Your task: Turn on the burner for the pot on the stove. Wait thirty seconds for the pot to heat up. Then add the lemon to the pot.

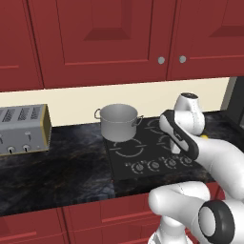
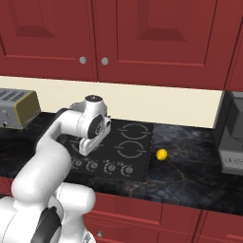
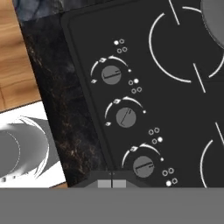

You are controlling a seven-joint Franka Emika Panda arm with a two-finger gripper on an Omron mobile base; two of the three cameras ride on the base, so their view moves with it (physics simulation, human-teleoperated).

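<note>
The grey steel pot (image 1: 118, 121) stands on the back left burner of the black stove (image 1: 125, 155); its rim shows at the hand view's top right corner (image 3: 215, 17). My gripper (image 3: 111, 183) is shut with nothing in it and hangs above the stove's knob row (image 3: 126, 117), its tips nearest the lowest knob (image 3: 143, 166) in the hand view. In the right base view the hand (image 2: 90, 137) hovers over the left part of the stove (image 2: 135, 142) and hides the pot. The yellow lemon (image 2: 162, 154) lies on the dark counter just right of the stove.
A silver toaster (image 1: 21, 129) sits on the counter at the left. A grey appliance (image 2: 232, 137) stands at the far right. Red cabinets (image 1: 109, 38) hang above the counter. The dark counter (image 1: 57, 171) runs between the toaster and the stove.
</note>
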